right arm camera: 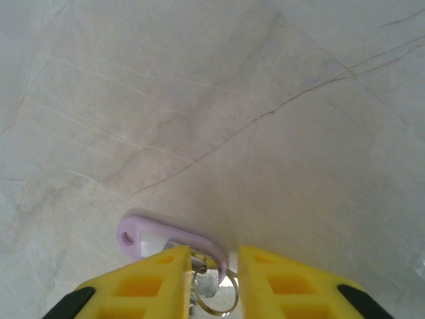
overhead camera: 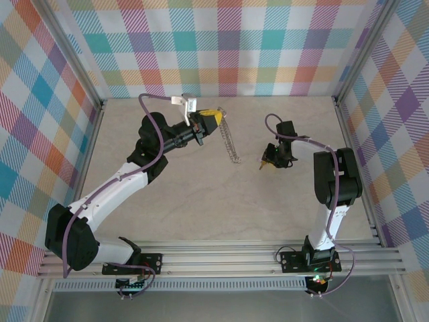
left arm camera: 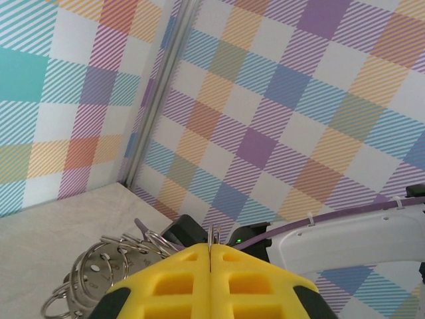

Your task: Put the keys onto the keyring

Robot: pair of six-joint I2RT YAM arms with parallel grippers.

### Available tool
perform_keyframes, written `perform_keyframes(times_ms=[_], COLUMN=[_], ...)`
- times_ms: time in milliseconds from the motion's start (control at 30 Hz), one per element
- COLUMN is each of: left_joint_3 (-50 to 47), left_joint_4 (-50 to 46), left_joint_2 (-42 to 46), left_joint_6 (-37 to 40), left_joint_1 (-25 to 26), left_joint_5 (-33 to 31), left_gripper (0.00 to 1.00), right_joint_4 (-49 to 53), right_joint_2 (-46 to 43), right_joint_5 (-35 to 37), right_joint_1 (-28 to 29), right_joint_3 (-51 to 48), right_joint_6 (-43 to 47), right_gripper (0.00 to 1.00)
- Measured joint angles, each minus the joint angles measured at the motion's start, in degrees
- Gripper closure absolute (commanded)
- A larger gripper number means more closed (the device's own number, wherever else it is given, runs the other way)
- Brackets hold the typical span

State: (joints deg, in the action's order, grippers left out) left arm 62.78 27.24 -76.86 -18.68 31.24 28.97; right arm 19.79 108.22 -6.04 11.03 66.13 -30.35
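Left gripper (left arm camera: 210, 247) clamped on keyring (left arm camera: 99, 276) near back wall | right gripper (right arm camera: 212, 254) narrow astride key (right arm camera: 207, 284) beside lilac tag (right arm camera: 149, 232), grip unclear | you should pinch the key's head squarely before lifting.

No readable text, number, brand or sign in any view.
White tag (overhead camera: 178, 100) on left arm's wrist, upper middle of overhead view: too small to read.
Lilac tag (right arm camera: 143, 236), lower left of right wrist view: visible face plain, rest hidden behind yellow finger.
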Motion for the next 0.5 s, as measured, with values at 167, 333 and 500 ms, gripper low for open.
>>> perform_keyframes(times_ms=[167, 333, 500], left_joint_3=[0.0, 0.0, 0.0], left_joint_4=[0.1, 0.1, 0.1], left_joint_2=[-0.7, -1.0, -1.1], left_joint_6=[0.0, -0.2, -0.2], left_joint_1=[0.0, 0.0, 0.0], left_joint_5=[0.5, 0.6, 1.0], left_gripper=[1.00, 1.00, 1.00], right_joint_4=[-0.3, -0.6, -0.9], right_joint_2=[0.0, 0.0, -0.3], right_joint_5=[0.3, 0.3, 0.1], right_joint_1=[0.1, 0.3, 0.3], right_joint_3=[0.0, 0.0, -0.1], right_joint_6=[0.6, 1.0, 1.3], right_gripper=[0.86, 0.95, 1.00])
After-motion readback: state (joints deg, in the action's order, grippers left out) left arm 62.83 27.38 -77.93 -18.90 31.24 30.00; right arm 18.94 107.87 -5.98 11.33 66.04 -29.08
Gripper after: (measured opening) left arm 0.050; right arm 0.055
